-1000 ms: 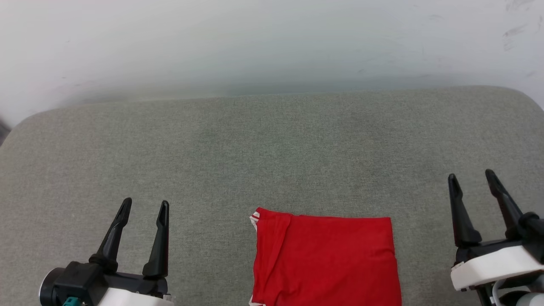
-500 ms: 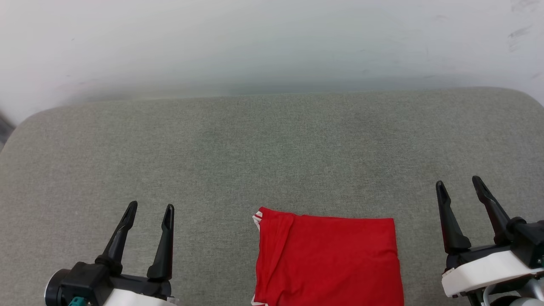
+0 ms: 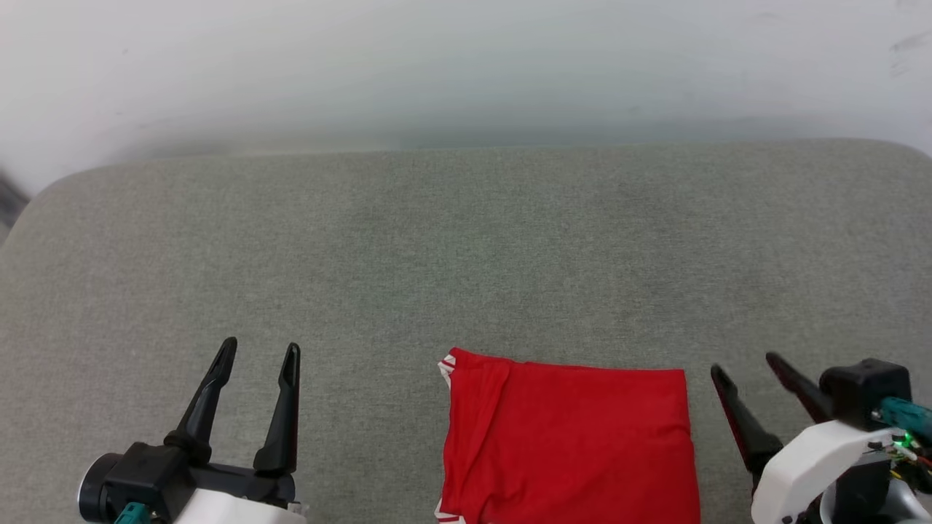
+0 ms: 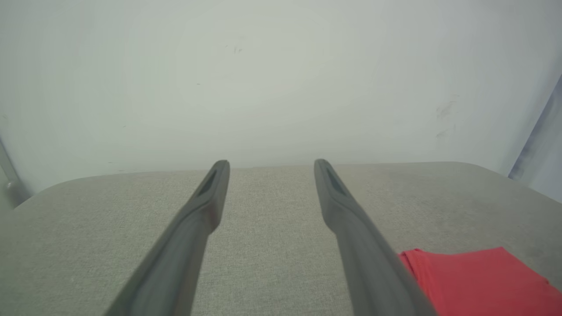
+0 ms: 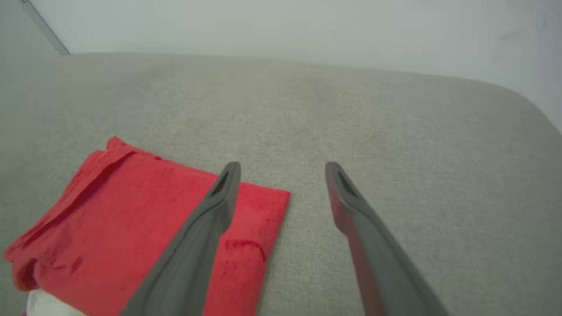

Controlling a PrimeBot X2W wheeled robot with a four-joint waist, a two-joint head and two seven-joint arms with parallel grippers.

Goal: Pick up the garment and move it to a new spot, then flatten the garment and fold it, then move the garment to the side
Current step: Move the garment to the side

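The garment (image 3: pixel 568 444), bright red and folded into a neat rectangle, lies flat on the grey cushion at the bottom centre of the head view, with a bit of red-and-white stripe trim at its far left corner. It also appears in the left wrist view (image 4: pixel 478 281) at lower right and in the right wrist view (image 5: pixel 131 228) at lower left. My left gripper (image 3: pixel 258 353) stands open well to its left, nothing between its fingers. My right gripper (image 3: pixel 746 364) is open just off the garment's far right corner, empty; seen from the wrist (image 5: pixel 283 169), its left finger overlaps the red cloth's corner.
The grey fabric cushion (image 3: pixel 437 255) spans the whole width, with rounded far corners and bare surface beyond the garment. A pale wall (image 3: pixel 466 65) rises right behind its far edge.
My right gripper has swung lower and leftward toward the garment's right corner, tilting over. The left gripper has stayed in place. The head view has shifted slightly.
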